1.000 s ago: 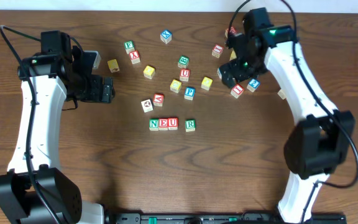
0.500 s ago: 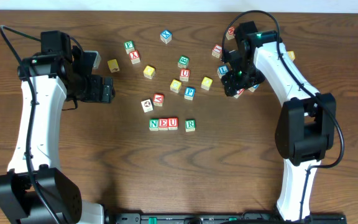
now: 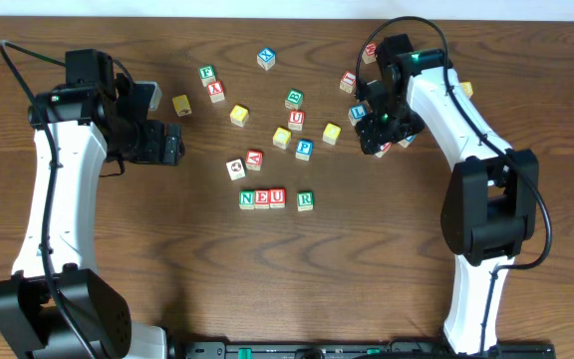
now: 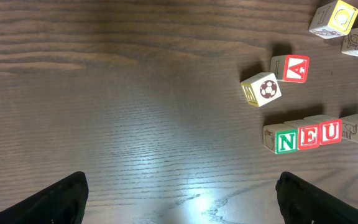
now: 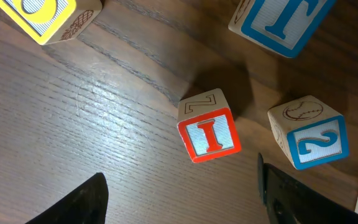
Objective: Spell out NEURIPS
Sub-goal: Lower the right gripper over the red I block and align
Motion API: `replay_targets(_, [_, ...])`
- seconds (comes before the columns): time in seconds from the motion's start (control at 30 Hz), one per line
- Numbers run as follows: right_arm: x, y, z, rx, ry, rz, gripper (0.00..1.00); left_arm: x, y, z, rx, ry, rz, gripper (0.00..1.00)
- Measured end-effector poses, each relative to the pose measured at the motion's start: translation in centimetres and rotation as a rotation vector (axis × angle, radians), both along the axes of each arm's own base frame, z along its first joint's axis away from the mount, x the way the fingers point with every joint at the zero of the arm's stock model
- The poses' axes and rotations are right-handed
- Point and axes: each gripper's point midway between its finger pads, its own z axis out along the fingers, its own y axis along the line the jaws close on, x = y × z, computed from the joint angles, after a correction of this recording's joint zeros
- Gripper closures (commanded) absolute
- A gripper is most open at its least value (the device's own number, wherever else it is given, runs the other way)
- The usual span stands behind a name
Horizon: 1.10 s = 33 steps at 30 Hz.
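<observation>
I cube lies just ahead of the right gripper's open jaws. That arm has swung inward since earlier, while the left gripper hovers open, unmoved.

Arms: two, left arm and right arm, both reaching over desk. Lettered cubes: twenty-two showing from overhead, a couple part-hidden under right arm, so count running rough. Four sitting in row: N, E, U, R. Eighteen lying loose, red I among them.
</observation>
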Motion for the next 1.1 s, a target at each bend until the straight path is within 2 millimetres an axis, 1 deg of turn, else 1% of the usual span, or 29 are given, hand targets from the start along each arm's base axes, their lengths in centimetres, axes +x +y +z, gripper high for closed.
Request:
replay_targets(0.03, [0.0,0.0,0.0,0.0,0.0,0.0,0.24,0.0,0.0,0.0,0.0,0.0,0.0,0.05])
replay_targets(0.2, [0.1,0.0,0.0,0.001,-0.005,0.0,0.24,0.0,0.0,0.0,0.0,0.0,0.0,0.05])
replay_targets(0.4, [0.1,0.0,-0.2,-0.002,-0.001,0.0,0.26,0.0,0.0,0.0,0.0,0.0,0.0,0.05])
replay_targets(0.63, [0.0,-0.4,-1.6,-0.032,0.026,-0.001,0.26,0.0,0.0,0.0,0.0,0.0,0.0,0.05])
replay_targets(0.87, [0.1,-0.9,-1.8,-0.056,0.021,-0.001,0.23,0.0,0.0,0.0,0.0,0.0,0.0,0.05])
replay_targets(0.97, [0.1,-0.9,-2.0,-0.058,0.025,0.0,0.25,0.0,0.0,0.0,0.0,0.0,0.0,0.05])
replay_targets(1.1, [-0.1,-0.9,-3.2,-0.064,0.052,0.001,0.27,0.0,0.0,0.0,0.0,0.0,0.0,0.05])
